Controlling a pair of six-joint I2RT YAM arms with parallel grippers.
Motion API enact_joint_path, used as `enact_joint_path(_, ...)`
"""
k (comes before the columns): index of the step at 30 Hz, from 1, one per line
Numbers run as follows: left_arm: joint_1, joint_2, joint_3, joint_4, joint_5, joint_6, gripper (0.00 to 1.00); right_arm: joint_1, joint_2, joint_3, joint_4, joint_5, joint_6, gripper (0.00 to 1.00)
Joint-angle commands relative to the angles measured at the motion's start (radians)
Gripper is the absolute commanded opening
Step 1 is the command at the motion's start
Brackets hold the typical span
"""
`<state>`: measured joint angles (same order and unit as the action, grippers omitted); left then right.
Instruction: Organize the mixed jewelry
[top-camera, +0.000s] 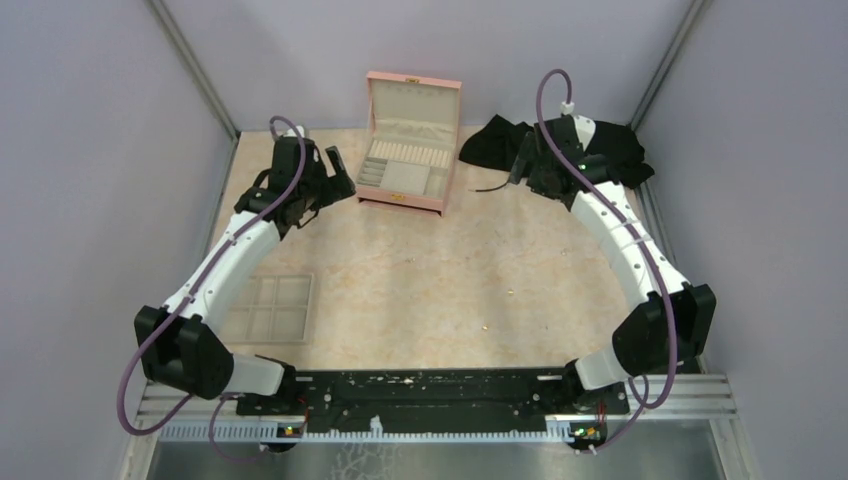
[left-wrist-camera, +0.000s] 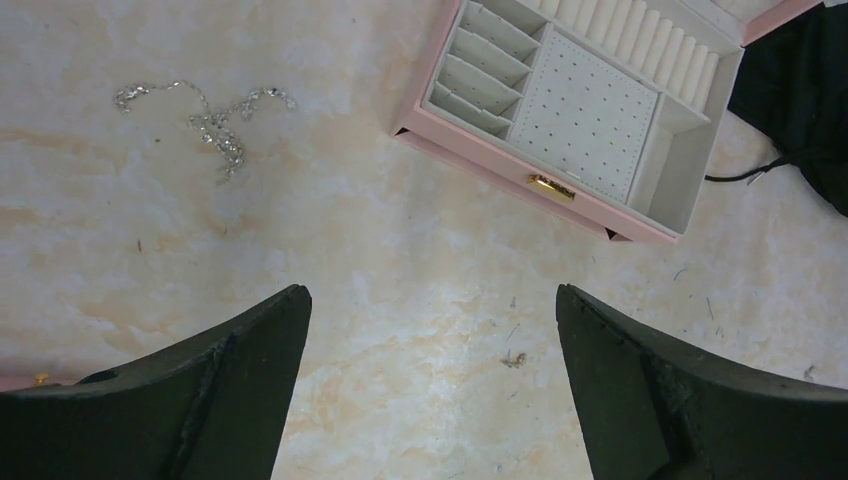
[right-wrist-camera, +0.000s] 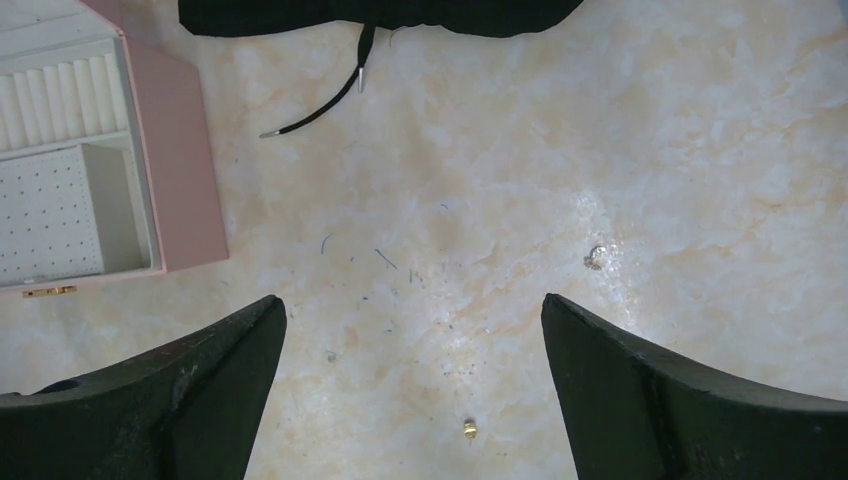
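The jewelry lies scattered on the marbled table. In the left wrist view a silver chain (left-wrist-camera: 215, 120) lies at upper left and a tiny dark-gold piece (left-wrist-camera: 515, 358) sits between the fingers. In the right wrist view a gold stud (right-wrist-camera: 469, 428) and a small silver piece (right-wrist-camera: 596, 258) lie on the table. From above, gold specks (top-camera: 513, 291) (top-camera: 486, 327) show mid-table. My left gripper (left-wrist-camera: 432, 300) is open and empty, hovering just left of the pink box (top-camera: 405, 140). My right gripper (right-wrist-camera: 413, 305) is open and empty, right of the box.
The pink box (left-wrist-camera: 560, 110) stands open with its cream lining, at the back centre. A beige six-compartment tray (top-camera: 268, 307) lies at front left under the left arm. A black cloth pouch (top-camera: 560, 140) with a drawstring (right-wrist-camera: 320, 110) lies at back right.
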<state>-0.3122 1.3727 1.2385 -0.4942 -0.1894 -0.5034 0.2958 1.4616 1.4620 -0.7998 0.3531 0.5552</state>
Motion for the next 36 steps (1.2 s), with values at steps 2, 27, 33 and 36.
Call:
enact_joint_path(2,-0.002,-0.016,-0.021,0.021,-0.063,-0.012,0.98,-0.003,0.013,-0.029,0.056,-0.044,0.031,0.98)
enact_joint_path(27,0.001,0.026,-0.041,-0.136,0.083,0.037,0.98,0.176,0.638,0.509,0.082,-0.283,0.026,0.88)
enact_joint_path(33,0.001,0.045,-0.033,-0.125,0.113,0.015,0.98,0.176,0.778,0.645,0.06,-0.24,0.066,0.73)
enact_joint_path(36,0.001,0.06,-0.025,-0.134,0.116,0.007,0.98,0.176,0.82,0.686,0.025,-0.215,0.068,0.58)
